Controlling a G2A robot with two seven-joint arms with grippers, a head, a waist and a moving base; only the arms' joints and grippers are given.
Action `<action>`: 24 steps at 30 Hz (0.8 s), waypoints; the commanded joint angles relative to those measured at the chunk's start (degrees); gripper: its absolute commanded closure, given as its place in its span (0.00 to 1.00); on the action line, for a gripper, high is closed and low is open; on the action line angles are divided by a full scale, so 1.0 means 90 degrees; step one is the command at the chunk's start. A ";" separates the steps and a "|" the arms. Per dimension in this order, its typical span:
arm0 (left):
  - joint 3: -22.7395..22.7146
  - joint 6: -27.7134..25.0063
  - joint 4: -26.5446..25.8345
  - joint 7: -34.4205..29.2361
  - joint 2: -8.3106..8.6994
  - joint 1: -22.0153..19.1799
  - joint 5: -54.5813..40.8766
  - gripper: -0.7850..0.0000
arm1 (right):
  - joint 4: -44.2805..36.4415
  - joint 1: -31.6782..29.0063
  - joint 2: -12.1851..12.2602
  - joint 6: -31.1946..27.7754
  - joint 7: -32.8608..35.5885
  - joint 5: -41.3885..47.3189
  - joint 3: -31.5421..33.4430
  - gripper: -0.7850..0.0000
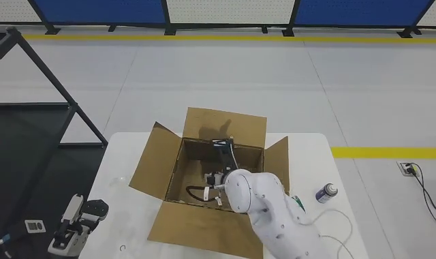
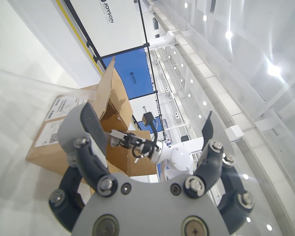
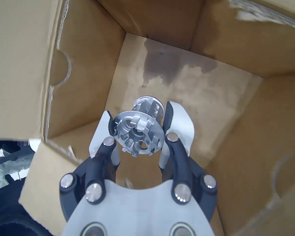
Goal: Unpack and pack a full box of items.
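Well, the box [image 1: 204, 126] sits mid-frame in the top view, all four flaps folded outward. The right gripper [image 3: 140, 112] is down inside it, pinching a metal part [image 3: 137, 133] by its rim, and the part looks to hang well above the floor. Around it the floor shows bare cardboard with a dark stain. A can [image 1: 327, 192] stands on the table [image 1: 116, 191] right of the box.

I'd say unpacking is nearly done or packing has barely begun, and I cannot tell which. If it is packing, most of the job looks left to do.

The arm is in the opening, close to the near wall and its flap, so a straight lift seems safest. The far half of the box is open.

The left gripper [image 2: 148, 114] waits spread and empty at lower left, well apart from the box.
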 commanded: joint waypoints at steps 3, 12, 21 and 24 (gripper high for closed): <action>0.0003 -0.0001 -0.0002 0.0003 -0.0001 0.0003 0.0001 0.00 | -0.0559 -0.0354 0.0067 -0.0105 0.0115 -0.0206 0.0174 1.00; 0.0003 -0.0001 -0.0002 0.0003 -0.0001 0.0003 0.0001 0.00 | -0.0559 -0.0354 0.0067 -0.0105 0.0115 -0.0206 0.0174 1.00; 0.0042 0.0066 -0.0024 -0.0032 0.0000 -0.0025 0.0012 0.00 | -0.1040 -0.0586 0.0084 -0.0322 -0.0140 -0.0035 0.0371 1.00; 0.0048 0.0063 -0.0026 -0.0036 -0.0002 -0.0045 0.0016 0.00 | -0.1707 -0.0806 0.0129 -0.0368 -0.0041 -0.0061 0.0598 1.00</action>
